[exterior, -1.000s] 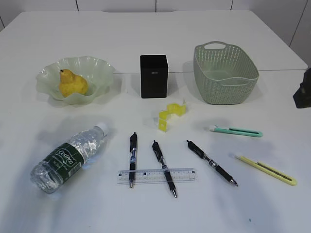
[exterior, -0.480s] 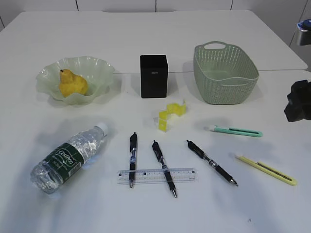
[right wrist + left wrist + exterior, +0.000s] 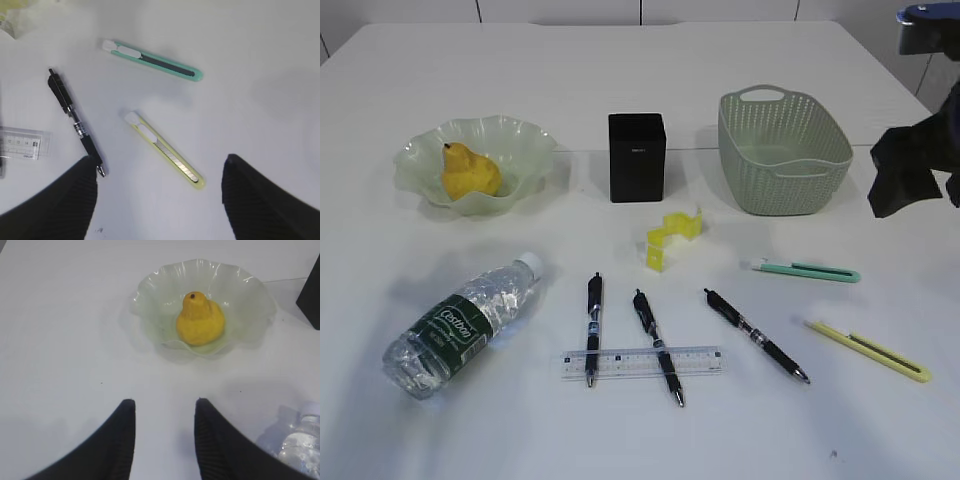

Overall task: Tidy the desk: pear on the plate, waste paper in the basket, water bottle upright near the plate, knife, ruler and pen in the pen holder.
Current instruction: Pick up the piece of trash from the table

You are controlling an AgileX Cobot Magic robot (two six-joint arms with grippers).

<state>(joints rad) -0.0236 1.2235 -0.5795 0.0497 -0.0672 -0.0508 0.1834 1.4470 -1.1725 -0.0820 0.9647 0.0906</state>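
A: How are the claws seen?

B: The left claw (image 3: 164,437) is seen with its fingers apart and nothing between them, hovering over bare white surface (image 3: 60,340). Beyond it the pear (image 3: 199,320) is seen lying in the ruffled pale green plate (image 3: 150,287). The right claw (image 3: 160,192) is spread wide and empty above a yellow utility knife (image 3: 165,150), a teal utility knife (image 3: 152,60) and a black pen (image 3: 75,120).

A: What writing can be read?

B: On the dark green label of the water bottle (image 3: 460,325), which lies on its side at front left, "Cestbon" is made out in white. A small pale mark is seen on the black pen holder (image 3: 637,157), too small to be read. Fine black graduations are seen on the clear ruler (image 3: 643,362), the figures not legible.

A: And the rest?

B: The ruler is laid across two more black pens (image 3: 593,325), near the front middle. A crumpled yellow paper strip (image 3: 673,236) lies in front of the pen holder. The sage-green basket (image 3: 783,150) stands to the right of the holder.
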